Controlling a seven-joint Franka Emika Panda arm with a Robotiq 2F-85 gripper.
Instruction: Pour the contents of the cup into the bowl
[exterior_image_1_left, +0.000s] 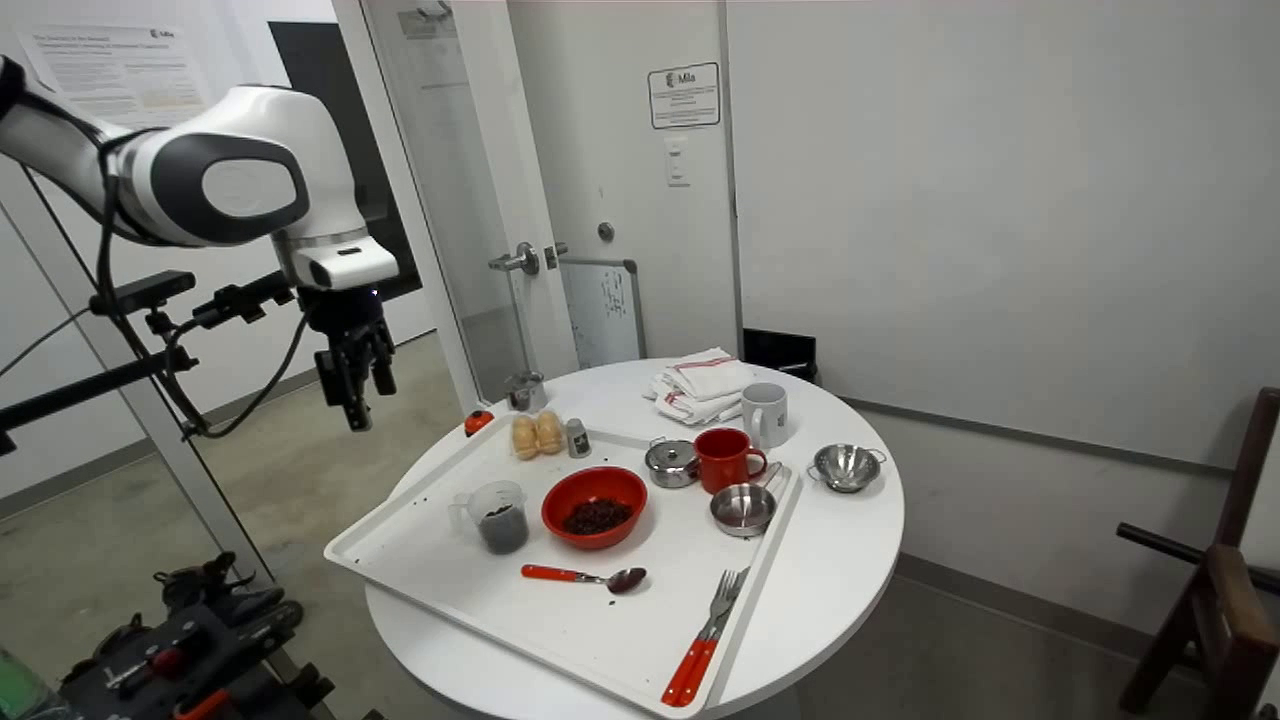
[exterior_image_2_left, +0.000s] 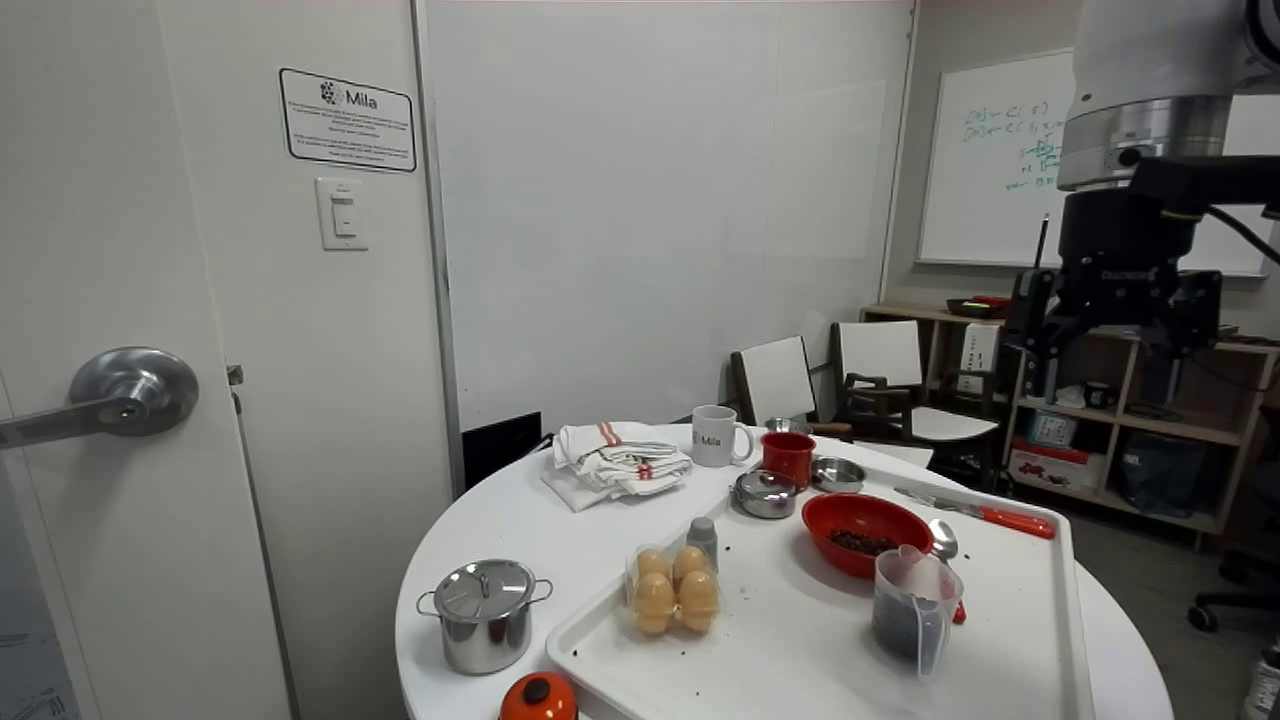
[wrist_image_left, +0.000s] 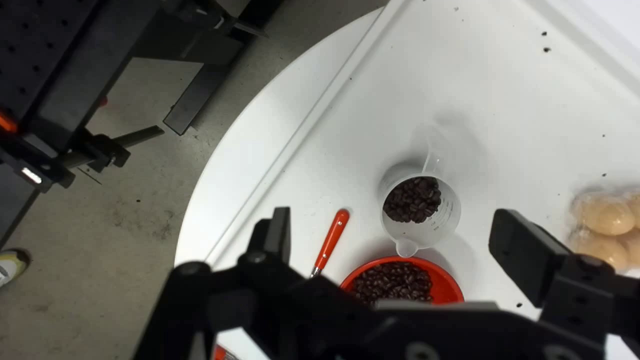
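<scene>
Two black fingers (wrist_image_left: 522, 257) are hanging wide apart, empty, low in the wrist view; right of centre, a translucent plastic measuring cup (wrist_image_left: 434, 229) of dark beans (wrist_image_left: 412, 200) is standing beside a round red bowl (wrist_image_left: 447, 286).

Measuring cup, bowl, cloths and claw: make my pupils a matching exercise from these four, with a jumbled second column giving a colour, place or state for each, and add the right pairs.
1 measuring cup
2 bowl
3 cloths
4 claw

A on the table, off the tray
B open, holding nothing
C see-through, dark beans inside
D red inside and out

Right pairs: 1-C, 2-D, 3-A, 4-B
</scene>
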